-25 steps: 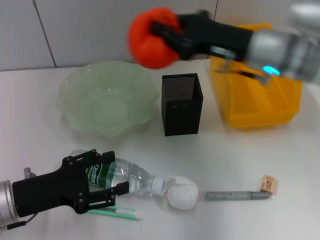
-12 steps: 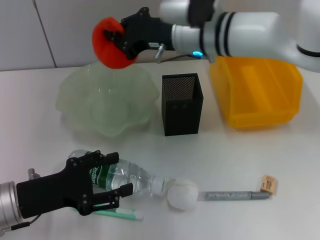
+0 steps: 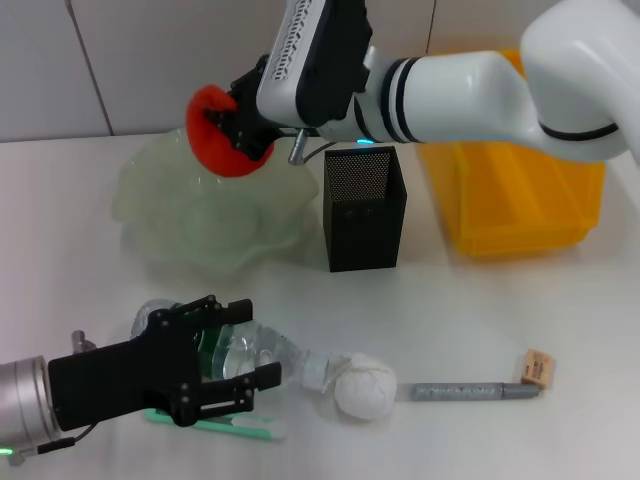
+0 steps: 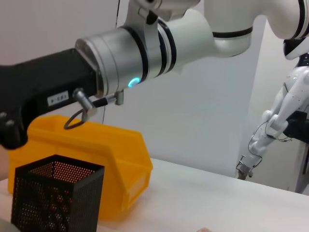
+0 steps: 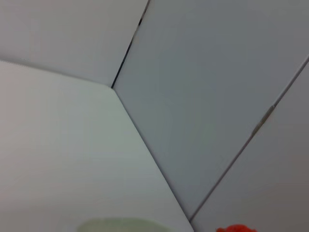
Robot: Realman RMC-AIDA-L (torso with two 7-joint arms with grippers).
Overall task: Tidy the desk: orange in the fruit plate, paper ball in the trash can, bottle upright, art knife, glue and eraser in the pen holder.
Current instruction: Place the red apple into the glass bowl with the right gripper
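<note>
An orange (image 3: 222,132) hangs just above the far rim of a pale green fruit plate (image 3: 170,215), clamped in the right gripper (image 3: 238,128) at the end of a white arm reaching across from the right. Beside the plate stands a black mesh pen holder (image 3: 364,208), with a yellow bin (image 3: 520,190) to the right of it. Nearer the robot, the left gripper (image 3: 225,362), fingers spread, straddles a lying bottle (image 3: 265,355) whose cap touches a paper ball (image 3: 364,388).

One orange (image 3: 222,132), fruit plate (image 3: 160,215), pen holder (image 3: 364,208), yellow bin (image 3: 520,205), bottle (image 3: 262,355), paper ball (image 3: 364,388), art knife (image 3: 472,390), eraser (image 3: 536,367), green stick (image 3: 240,428).
</note>
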